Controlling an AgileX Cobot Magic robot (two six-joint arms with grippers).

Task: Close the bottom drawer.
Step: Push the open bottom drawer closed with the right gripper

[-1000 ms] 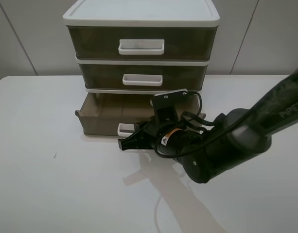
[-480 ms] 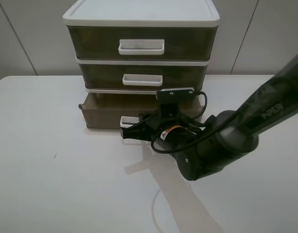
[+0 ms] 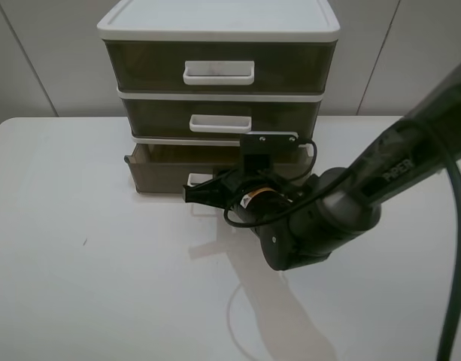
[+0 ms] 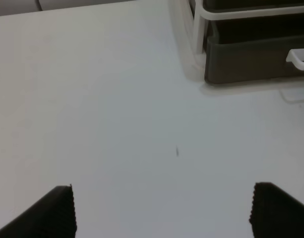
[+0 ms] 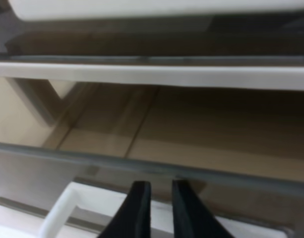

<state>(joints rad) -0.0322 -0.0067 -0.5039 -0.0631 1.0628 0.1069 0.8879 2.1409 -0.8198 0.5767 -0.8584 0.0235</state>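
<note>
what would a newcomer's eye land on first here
The big dark right arm dominates, reaching in from the right of the exterior view, its end effector at the white handle of the bottom drawer. That drawer sticks out partly open from the three-tier white-framed unit at the back of the white table.

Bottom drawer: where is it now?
Exterior high view, centre: the bottom drawer sits partly open under the middle drawer, with the right gripper at its white handle.
</note>
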